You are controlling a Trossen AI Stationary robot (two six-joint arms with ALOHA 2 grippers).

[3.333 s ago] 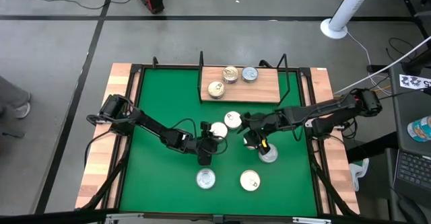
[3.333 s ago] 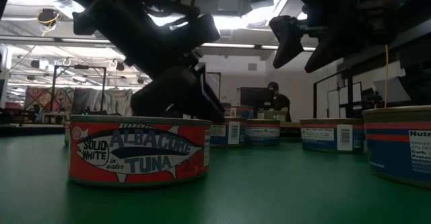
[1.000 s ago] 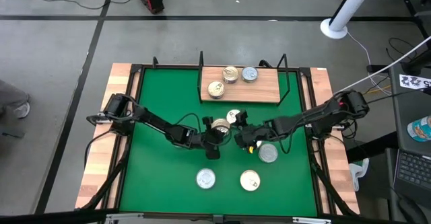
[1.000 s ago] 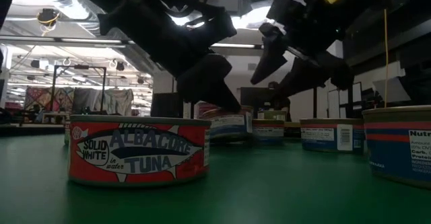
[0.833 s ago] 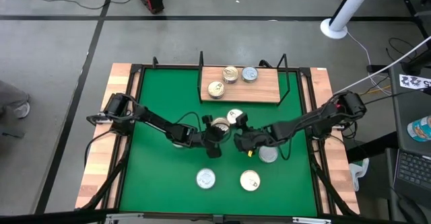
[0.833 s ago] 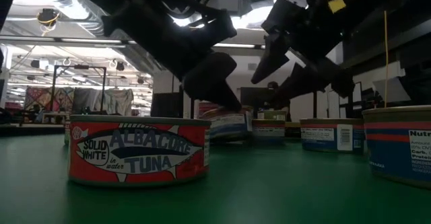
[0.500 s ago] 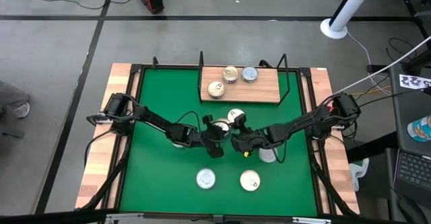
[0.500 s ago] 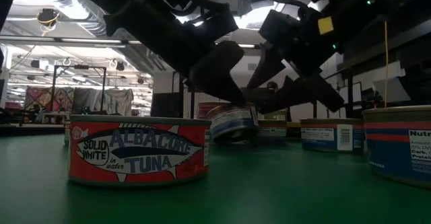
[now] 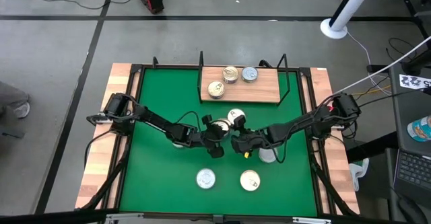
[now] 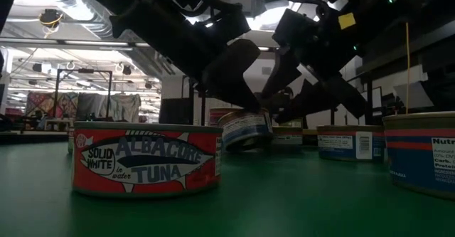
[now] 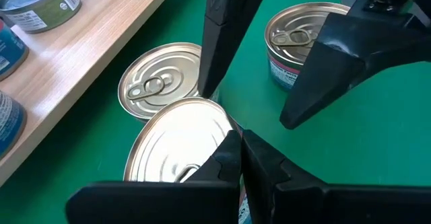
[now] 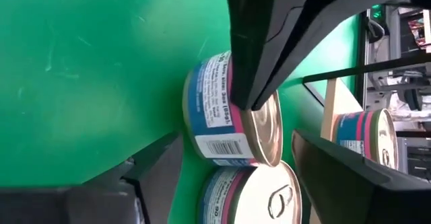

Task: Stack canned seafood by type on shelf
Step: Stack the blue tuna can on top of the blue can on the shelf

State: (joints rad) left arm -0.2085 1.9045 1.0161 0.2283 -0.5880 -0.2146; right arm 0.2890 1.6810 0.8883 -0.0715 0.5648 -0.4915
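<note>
Overhead, table-level and two close wrist cameras share one blue-labelled tin [image 10: 245,129].

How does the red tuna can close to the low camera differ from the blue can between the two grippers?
The red can has a red label; the blue can has a blue one. The red can lies flat; the blue can is tilted. The red can stands free; the shut left gripper touches the blue can's rim, with the open right gripper around it. Both are flat round tins.
</note>
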